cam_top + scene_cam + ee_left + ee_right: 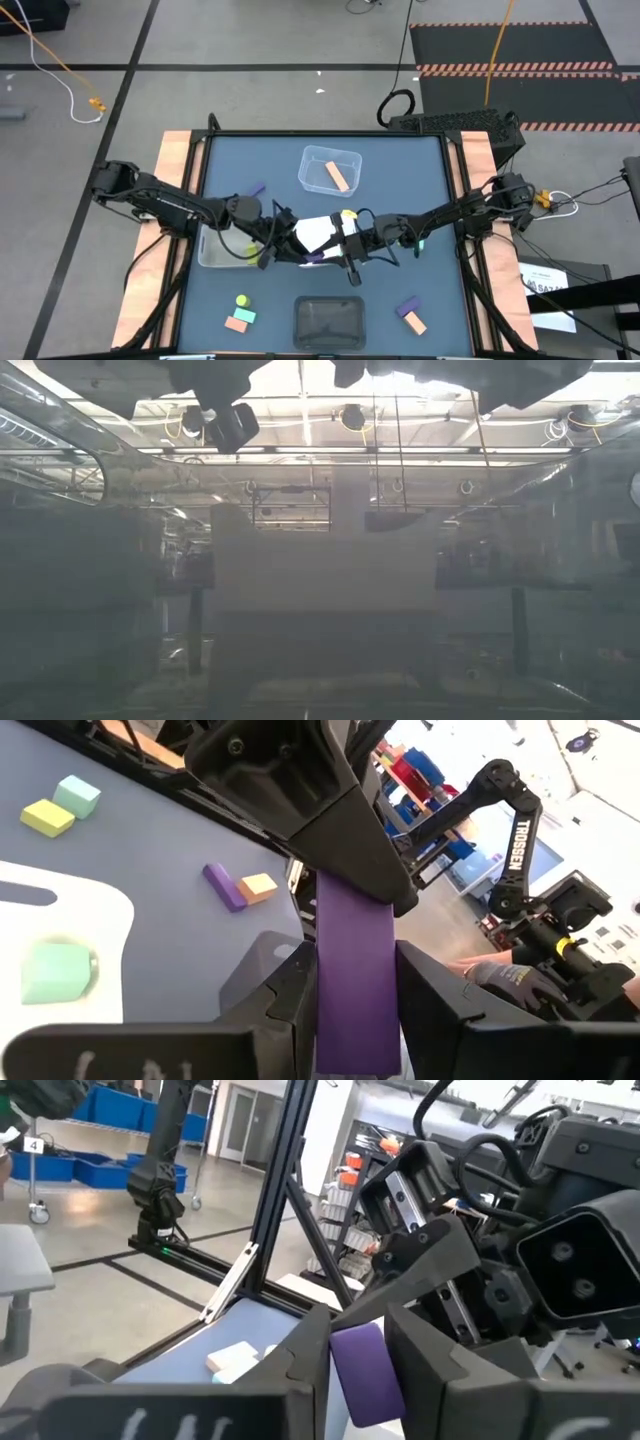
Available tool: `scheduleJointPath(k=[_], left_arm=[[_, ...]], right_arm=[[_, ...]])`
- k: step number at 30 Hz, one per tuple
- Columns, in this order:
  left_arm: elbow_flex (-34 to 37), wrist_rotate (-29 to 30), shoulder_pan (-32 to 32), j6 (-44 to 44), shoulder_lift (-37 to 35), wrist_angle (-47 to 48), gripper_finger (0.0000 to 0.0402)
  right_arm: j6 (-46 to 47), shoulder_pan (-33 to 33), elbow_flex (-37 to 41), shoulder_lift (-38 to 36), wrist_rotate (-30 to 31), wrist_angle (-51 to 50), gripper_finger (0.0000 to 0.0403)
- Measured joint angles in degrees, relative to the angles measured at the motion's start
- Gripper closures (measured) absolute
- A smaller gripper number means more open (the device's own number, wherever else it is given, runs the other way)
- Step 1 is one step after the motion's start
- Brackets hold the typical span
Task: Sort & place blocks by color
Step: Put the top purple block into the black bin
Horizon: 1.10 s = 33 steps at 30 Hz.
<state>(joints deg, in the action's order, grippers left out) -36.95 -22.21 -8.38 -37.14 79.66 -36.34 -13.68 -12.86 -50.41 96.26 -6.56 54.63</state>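
Both arms meet over the table's middle in the high view, above a white bin [318, 232]. Between them is a purple bar [314, 257], lifted off the table. My left gripper [300, 250] comes from the left and my right gripper [336, 250] from the right, each shut on one end of the bar. Loose blocks lie on the table: yellow-green, mint and orange ones [241, 312] near left, a purple and orange pair [410, 314] near right, a purple one [255, 188] far left, and a yellow one [348, 214]. My left gripper pinches the purple bar's near end [355, 1010] between its two fingers [290, 1005], the fingers lying along the bar. The bar is lifted clear and runs on to the other gripper. My right gripper pinches the bar's opposite end [365, 1375] between its two fingers [420, 1355], coming level from the table's right.
A clear bin [330, 170] at the far middle holds an orange block. A clear bin [222, 250] on the left holds a yellow-green block. A dark bin [328, 320] sits at the near edge. A person's gloved hand [510, 982] shows beyond the table.
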Motion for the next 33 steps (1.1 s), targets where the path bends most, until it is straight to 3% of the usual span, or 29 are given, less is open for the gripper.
scheduleJointPath(k=[3,5,9,13,17,24,33], left_arm=[[0.0,0.16,0.0,-0.03,0.0,-1.01,0.0291],[0.0,0.61,0.0,0.19,0.0,-1.12,0.0261],[-0.02,1.88,0.2,-0.05,-0.11,-1.76,0.0193],[-0.02,1.23,0.06,-0.16,-0.11,-1.45,0.0158],[-0.02,1.22,0.16,-0.18,-0.09,-1.19,0.015],[-0.02,1.65,3.17,3.24,-0.09,3.31,0.0148],[-0.02,1.9,8.24,5.57,-0.07,12.36,0.0147]], right_arm=[[0.21,0.0,-0.09,-0.05,-0.54,0.37,0.0345],[1.91,0.0,-0.09,-0.13,-1.31,0.15,0.0365],[7.14,-0.02,0.02,-1.95,-2.5,-3.15,0.0368],[11.81,0.04,0.0,-6.58,-2.48,-11.02,0.0368],[19.93,-0.39,0.02,-10.74,-2.57,-18.12,0.0368],[33.14,-6.11,0.02,-10.85,-2.31,-19.17,0.0368],[38.47,-15.04,0.02,-6.68,11.37,-17.39,0.0368]])
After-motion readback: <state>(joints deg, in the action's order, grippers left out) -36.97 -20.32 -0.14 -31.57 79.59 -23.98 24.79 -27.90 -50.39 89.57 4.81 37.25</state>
